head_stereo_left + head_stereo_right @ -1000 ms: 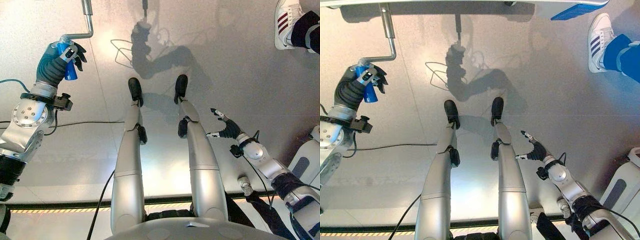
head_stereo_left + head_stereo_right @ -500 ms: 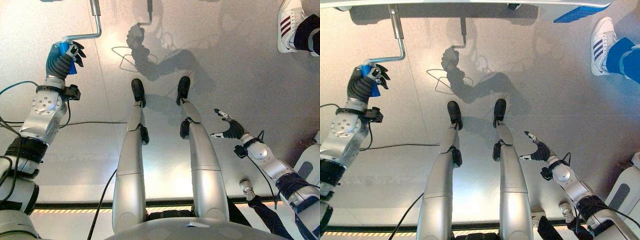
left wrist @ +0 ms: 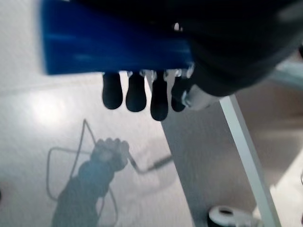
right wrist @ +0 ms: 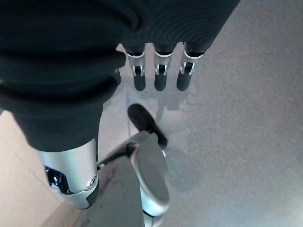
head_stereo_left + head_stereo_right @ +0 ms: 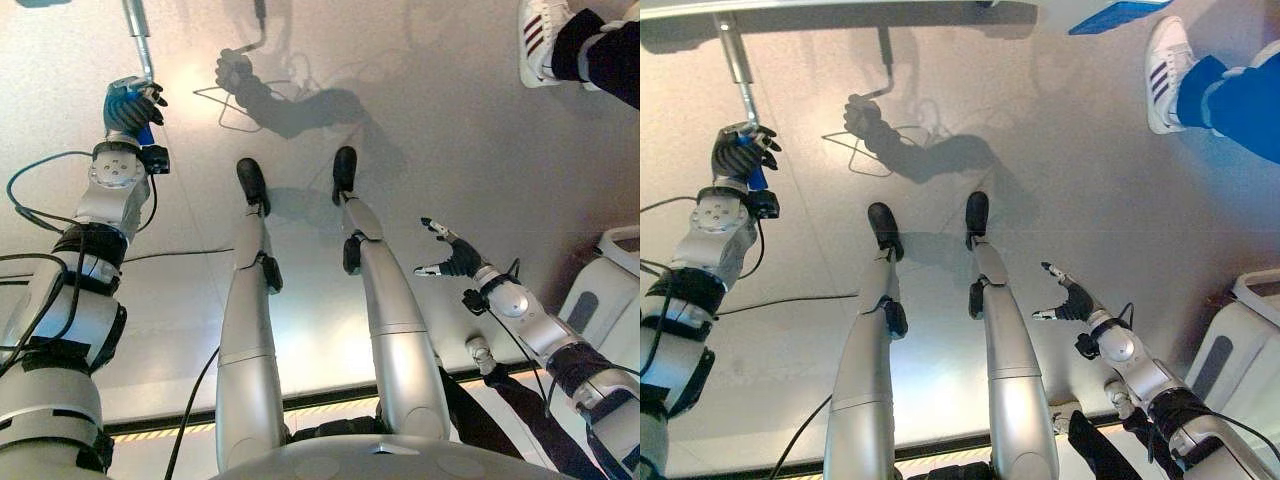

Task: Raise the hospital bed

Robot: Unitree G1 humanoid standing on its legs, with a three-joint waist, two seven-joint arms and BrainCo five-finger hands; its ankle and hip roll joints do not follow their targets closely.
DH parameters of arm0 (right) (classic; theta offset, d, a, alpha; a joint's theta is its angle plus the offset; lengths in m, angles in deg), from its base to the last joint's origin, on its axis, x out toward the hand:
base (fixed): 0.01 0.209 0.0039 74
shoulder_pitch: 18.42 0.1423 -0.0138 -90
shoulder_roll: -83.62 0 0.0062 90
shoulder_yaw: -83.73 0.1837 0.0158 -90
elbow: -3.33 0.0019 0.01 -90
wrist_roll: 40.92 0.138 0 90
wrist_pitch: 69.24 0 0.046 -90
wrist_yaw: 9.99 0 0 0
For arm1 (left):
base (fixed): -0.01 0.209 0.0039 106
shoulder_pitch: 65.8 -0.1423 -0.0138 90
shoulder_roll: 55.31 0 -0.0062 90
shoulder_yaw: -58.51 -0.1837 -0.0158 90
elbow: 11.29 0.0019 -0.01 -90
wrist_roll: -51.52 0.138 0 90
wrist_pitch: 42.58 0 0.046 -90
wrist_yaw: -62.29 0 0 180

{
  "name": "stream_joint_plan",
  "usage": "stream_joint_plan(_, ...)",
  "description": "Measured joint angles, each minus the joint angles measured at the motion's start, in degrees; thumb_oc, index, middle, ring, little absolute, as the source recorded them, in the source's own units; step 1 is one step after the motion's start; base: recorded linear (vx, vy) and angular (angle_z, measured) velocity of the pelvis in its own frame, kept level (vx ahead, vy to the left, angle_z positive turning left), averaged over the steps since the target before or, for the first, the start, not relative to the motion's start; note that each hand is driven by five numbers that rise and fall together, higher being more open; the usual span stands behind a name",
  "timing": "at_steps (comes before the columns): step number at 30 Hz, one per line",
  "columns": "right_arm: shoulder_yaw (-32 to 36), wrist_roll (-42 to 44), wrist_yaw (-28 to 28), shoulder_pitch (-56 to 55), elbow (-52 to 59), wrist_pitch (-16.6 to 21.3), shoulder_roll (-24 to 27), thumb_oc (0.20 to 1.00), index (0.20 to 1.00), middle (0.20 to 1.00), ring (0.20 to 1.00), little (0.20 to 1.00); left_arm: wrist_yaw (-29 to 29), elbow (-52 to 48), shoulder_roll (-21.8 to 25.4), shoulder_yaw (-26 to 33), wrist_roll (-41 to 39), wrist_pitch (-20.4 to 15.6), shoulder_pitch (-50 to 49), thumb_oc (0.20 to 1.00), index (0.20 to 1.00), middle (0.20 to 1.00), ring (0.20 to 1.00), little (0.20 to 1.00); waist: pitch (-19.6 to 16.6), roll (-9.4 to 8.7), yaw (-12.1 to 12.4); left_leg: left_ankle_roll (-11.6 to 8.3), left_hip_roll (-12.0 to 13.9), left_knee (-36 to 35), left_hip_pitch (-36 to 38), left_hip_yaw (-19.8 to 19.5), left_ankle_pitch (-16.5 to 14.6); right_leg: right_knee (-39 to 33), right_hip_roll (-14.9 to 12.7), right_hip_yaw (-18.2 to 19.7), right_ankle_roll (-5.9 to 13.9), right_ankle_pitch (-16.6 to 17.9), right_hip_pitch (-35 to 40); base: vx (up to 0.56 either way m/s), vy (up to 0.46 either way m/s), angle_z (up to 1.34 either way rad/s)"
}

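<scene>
Mid-crank, far from done probably.
Left hand (image 5: 130,105) gripping blue crank handle (image 3: 113,49) below bed (image 5: 840,8); right hand (image 5: 455,258) open, idle.

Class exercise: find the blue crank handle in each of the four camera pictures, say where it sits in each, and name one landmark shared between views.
Left eye view: blue crank handle upper left, wrapped by the left hand.
Right eye view: upper left, in the same hand.
Left wrist view: blue bar across the top, fingers curled over it.
Right wrist view: not in it.
Shared landmark: the metal crank rod above the hand in both eye views.
</scene>
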Motion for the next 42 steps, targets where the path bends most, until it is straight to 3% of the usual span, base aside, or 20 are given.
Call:
stream_joint_plan(8, -1.9, 1.0, 0.2, 0.9, -0.2, -0.2, 0.0, 1.000, 1.000, 1.000, 1.000, 1.000, -0.5, 2.3, -2.6, -1.6, 2.4, 1.0, 3.1, 0.200, 0.200, 0.200, 0.200, 0.200, 0.0, -0.07, -0.2, -0.04, 0.3, 1.2, -1.0, -0.1, -0.3, 0.0, 0.2, 0.0, 0.16, 0.2, -0.5, 0.00, -0.001, 0.00)
stream_joint_plan(13, -3.0, 1.7, 0.2, 1.5, -0.4, -0.2, -0.4, 1.000, 1.000, 1.000, 1.000, 1.000, -0.7, 2.5, -4.4, -3.9, 4.3, 1.1, 3.6, 0.200, 0.200, 0.200, 0.200, 0.200, -0.7, -1.14, -1.3, 0.13, 0.3, 1.8, -1.6, 0.1, -0.6, 0.1, 0.2, 0.2, 0.29, 0.3, -0.8, 0.00, 0.000, 0.00)
stream_joint_plan(20, -3.8, 2.0, 0.1, 1.6, -0.5, -0.3, -0.6, 1.000, 1.000, 1.000, 1.000, 1.000, -1.2, -4.0, -4.7, -7.3, 4.3, 1.4, 2.7, 0.200, 0.200, 0.200, 0.200, 0.200, -0.9, -1.54, -1.0, 0.22, 0.0, 1.9, -1.6, 0.1, -0.6, 0.1, 0.0, 0.3, 0.11, 0.5, -0.8, 0.00, 0.000, 0.00)
stream_joint_plan(26, -3.7, 1.9, 0.1, 1.6, -0.4, -0.4, -0.6, 1.000, 1.000, 1.000, 1.000, 1.000, -0.8, -16.0, -0.5, -8.6, 4.0, 1.5, -1.8, 0.200, 0.200, 0.200, 0.200, 0.200, -0.9, -1.53, -0.8, 0.34, -0.2, 1.9, -1.6, 0.2, -0.6, 0.2, -0.2, 0.4, 0.15, 0.5, -0.9, 0.00, 0.000, 0.00)
stream_joint_plan(32, -2.8, 1.4, 0.0, 1.3, -0.4, -0.7, -0.6, 1.000, 1.000, 1.000, 1.000, 1.000, 0.9, -31.5, 6.3, -8.4, 0.9, 0.5, -9.0, 0.200, 0.200, 0.200, 0.200, 0.200, -0.8, -1.47, 1.9, 0.35, -0.1, 1.7, -1.4, 0.6, -0.6, 0.4, -0.2, 0.8, 0.17, 0.5, -1.3, 0.00, 0.000, 0.00)
stream_joint_plan(42, 0.9, 0.1, 0.0, 0.4, -0.7, -0.8, -0.2, 1.000, 1.000, 1.000, 1.000, 1.000, 2.8, -49.5, 15.4, -2.1, -3.7, -4.1, -21.1, 0.200, 0.200, 0.200, 0.200, 0.200, -0.5, -1.01, 3.9, 0.33, -0.1, 1.8, -1.3, 0.7, -0.5, 1.9, -0.4, 0.9, 0.30, -0.2, -1.9, 0.00, 0.000, 0.00)
